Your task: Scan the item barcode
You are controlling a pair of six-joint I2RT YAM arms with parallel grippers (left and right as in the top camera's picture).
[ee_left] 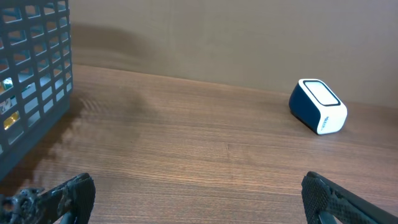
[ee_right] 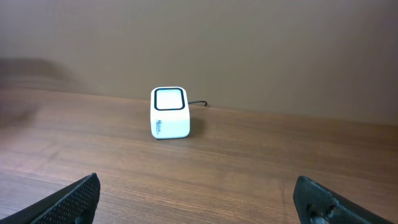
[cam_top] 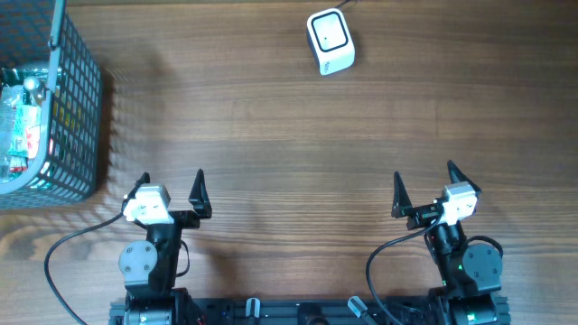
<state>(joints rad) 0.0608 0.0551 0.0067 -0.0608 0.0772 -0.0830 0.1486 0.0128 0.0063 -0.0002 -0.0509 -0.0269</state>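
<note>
**A:** Status, L arm?
**B:** left gripper [cam_top: 171,178] sits at near edge of table [cam_top: 271,135], left side. Jaws spread wide, nothing btwn them. L wrist view agrees: one fingertip in each bottom corner, bare wood in the gap.

**A:** R arm?
**B:** Same posture. right gripper [cam_top: 424,171] at near edge, right side, jaws wide apart, empty. Both point toward far edge.

**A:** Scanner loc?
**B:** scanner [cam_top: 330,41] is a small white box w/ dark-framed window on top. It stands on far side of table, a bit right of centre, well apart from both grippers. In L wrist view its side looks dark blue and the window is tilted up. Thin cable [ee_right: 198,103] leaves its back, seen in R wrist view.

**A:** Things to scan?
**B:** items [cam_top: 20,117] lie inside grey wire basket [cam_top: 77,108], far-left part of table, partly cut off by frame edge. Packets w/ clear, red + green wrapping. Can't count them, and can't make out any barcode through the mesh.

**A:** Basket vs left gripper?
**B:** Basket is ahead + to the left of it, near but apart. Scanner is well apart from basket, across the table.

**A:** Any contact?
**B:** Neither gripper touches basket, items or scanner.
</note>
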